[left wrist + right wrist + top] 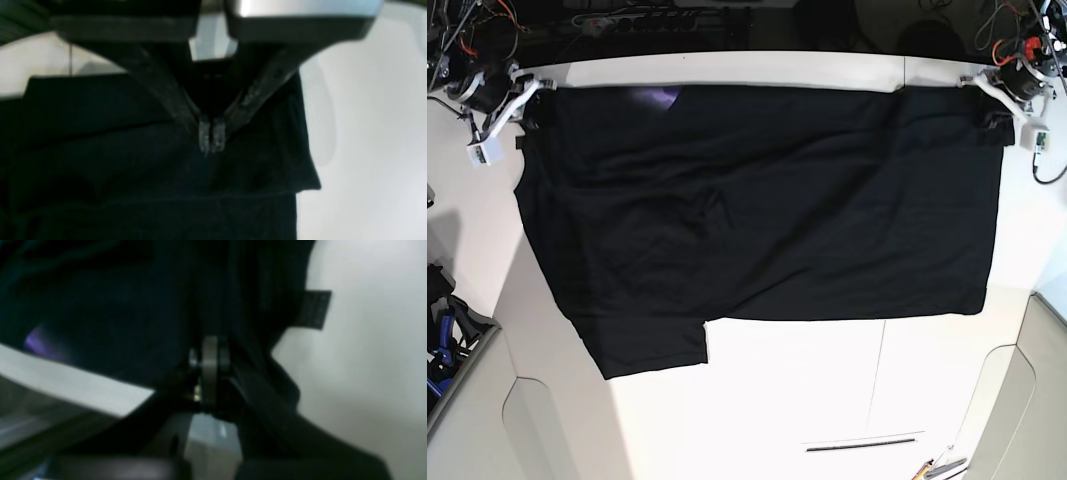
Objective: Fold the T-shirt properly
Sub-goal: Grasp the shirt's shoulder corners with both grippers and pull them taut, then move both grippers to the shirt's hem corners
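Observation:
The black T-shirt [767,210] lies spread wide across the white table [827,400], one sleeve reaching toward the front left. A purple bit of print [652,98] shows at its far edge. My left gripper [995,112] sits at the shirt's far right corner. In the left wrist view the left gripper [210,138] has its fingertips pressed together in the black fabric [133,166]. My right gripper [530,112] is at the far left corner. In the right wrist view the right gripper [212,343] is shut, with cloth [133,306] draped around it and a black label [313,308] sticking out.
Cables run along my arms at the table's far edge. Blue-handled tools [442,340] lie in a bin at the left, and small tools [942,465] rest near the front right corner. Curved white panels flank the table's front.

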